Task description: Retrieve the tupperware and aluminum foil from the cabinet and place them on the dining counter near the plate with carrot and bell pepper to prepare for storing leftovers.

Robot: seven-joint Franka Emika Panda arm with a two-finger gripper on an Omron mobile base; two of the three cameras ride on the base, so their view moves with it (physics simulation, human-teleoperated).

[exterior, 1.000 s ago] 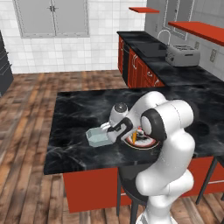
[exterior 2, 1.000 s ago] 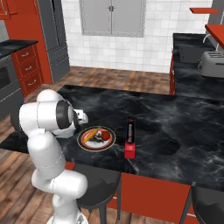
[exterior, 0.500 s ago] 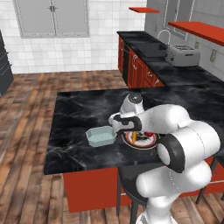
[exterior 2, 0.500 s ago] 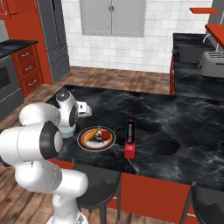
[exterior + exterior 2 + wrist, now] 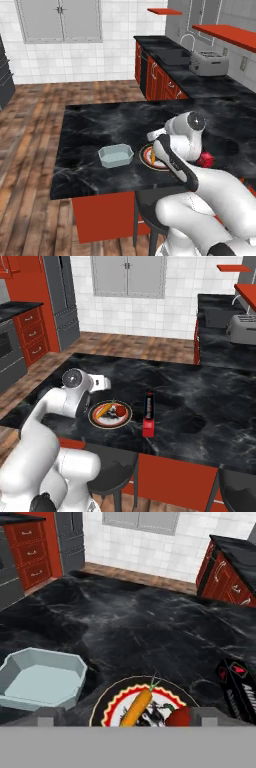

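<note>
We see the tub [image 5: 115, 155] resting on the table [image 5: 100, 125], just left of the plate [image 5: 110, 414] with carrot [image 5: 135, 707] and pepper [image 5: 120, 412]; the foil [image 5: 148, 412] lies just right of it. The tool [image 5: 102, 383] hangs spread and empty above. A low sweep on retraction could knock the tub or plate.
</note>
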